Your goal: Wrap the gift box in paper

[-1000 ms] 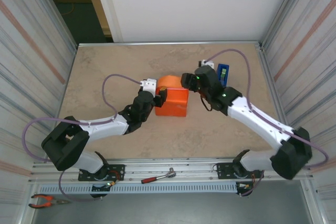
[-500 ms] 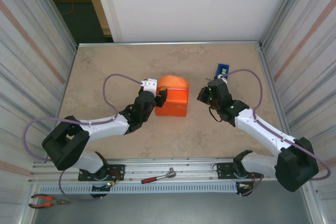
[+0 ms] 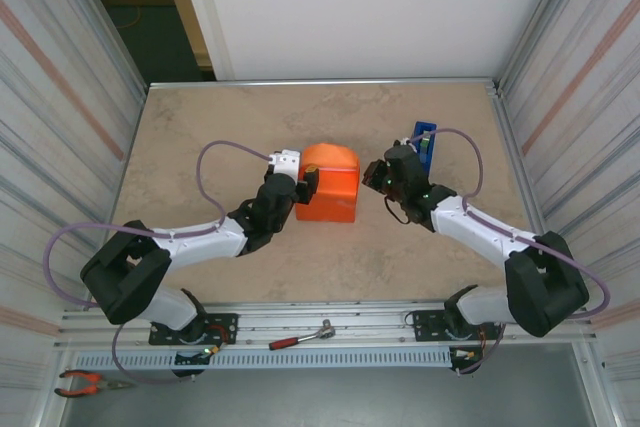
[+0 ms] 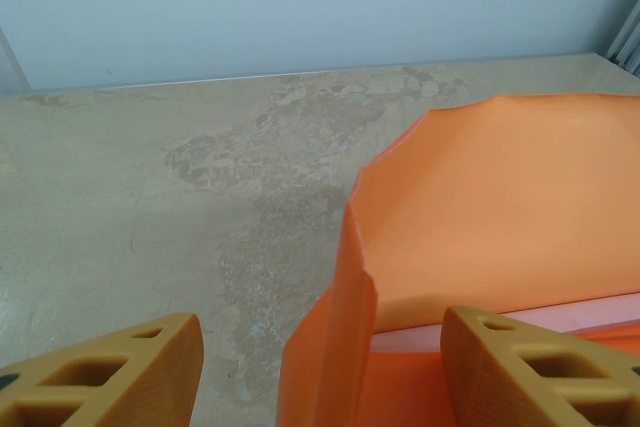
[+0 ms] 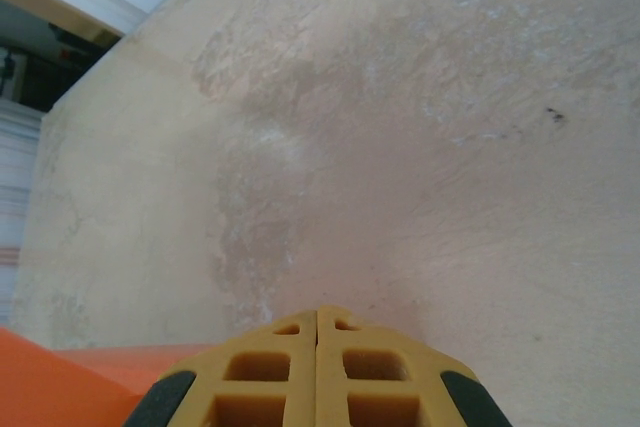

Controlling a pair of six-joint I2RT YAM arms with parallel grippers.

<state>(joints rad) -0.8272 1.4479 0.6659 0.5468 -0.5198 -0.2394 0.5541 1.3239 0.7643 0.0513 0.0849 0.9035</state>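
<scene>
The orange paper [image 3: 333,189] is folded up around the gift box in the middle of the table, and its far flap curves upward. A thin pale pink strip of the gift box [image 4: 585,313] shows under that flap in the left wrist view. My left gripper [image 3: 304,186] is at the package's left end. It is open, with the upright side fold of the paper [image 4: 335,327] standing between its fingers [image 4: 110,372] and touching neither. My right gripper [image 3: 373,176] is shut and empty, just off the package's right end. Its fingertips [image 5: 318,325] are pressed together above bare table.
A blue tape dispenser [image 3: 425,136] stands just behind my right arm, near the right wall. A red-handled ratchet [image 3: 300,338] lies on the front rail and pliers [image 3: 85,382] lie at the bottom left. Corrugated metal walls close in both sides.
My right gripper has shut and left the top of the package, swinging out to the right, then coming back close to its right end. The left arm has stayed still.
</scene>
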